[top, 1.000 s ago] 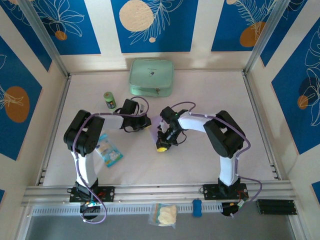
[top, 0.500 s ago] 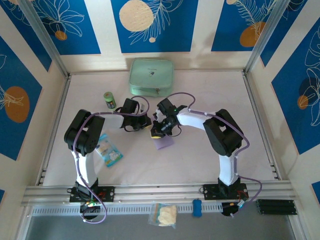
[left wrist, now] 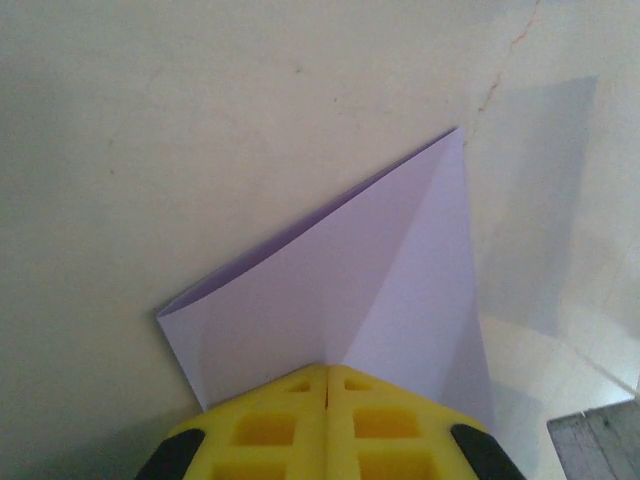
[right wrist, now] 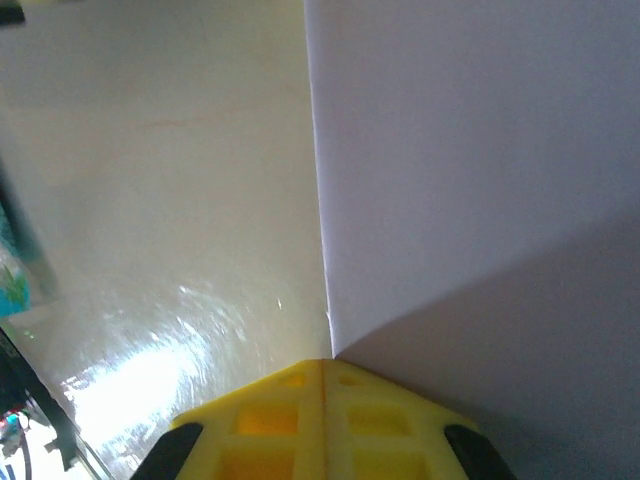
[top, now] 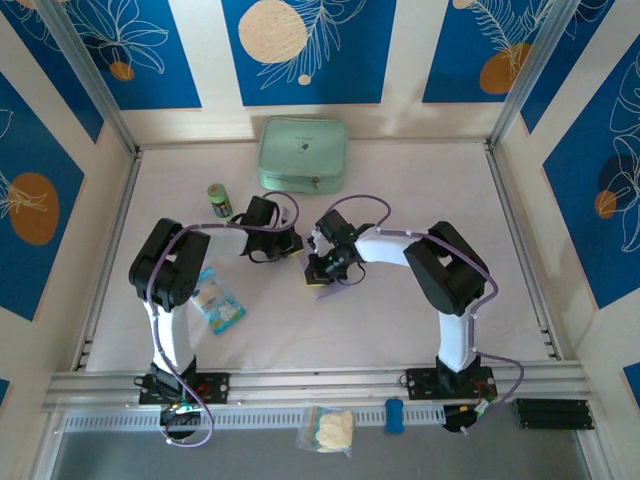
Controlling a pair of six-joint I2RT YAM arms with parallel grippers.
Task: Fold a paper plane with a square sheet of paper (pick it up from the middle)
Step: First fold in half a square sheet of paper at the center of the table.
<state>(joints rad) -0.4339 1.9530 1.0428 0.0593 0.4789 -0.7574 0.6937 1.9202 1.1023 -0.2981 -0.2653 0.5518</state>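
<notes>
Near the middle of the tabletop (top: 400, 310), my left claw (left wrist: 326, 372) and right claw (right wrist: 322, 365) both pinch the partly folded square sheet of paper (left wrist: 350, 280). It seems thin and floppy (easy to tear), so I would grip at the creases.

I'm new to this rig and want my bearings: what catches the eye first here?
The creased lavender paper stands out, pinched by the left claw and the right claw mid-table. Next, the mint-green pouch at the far edge of the table, against blue patterned walls.
</notes>
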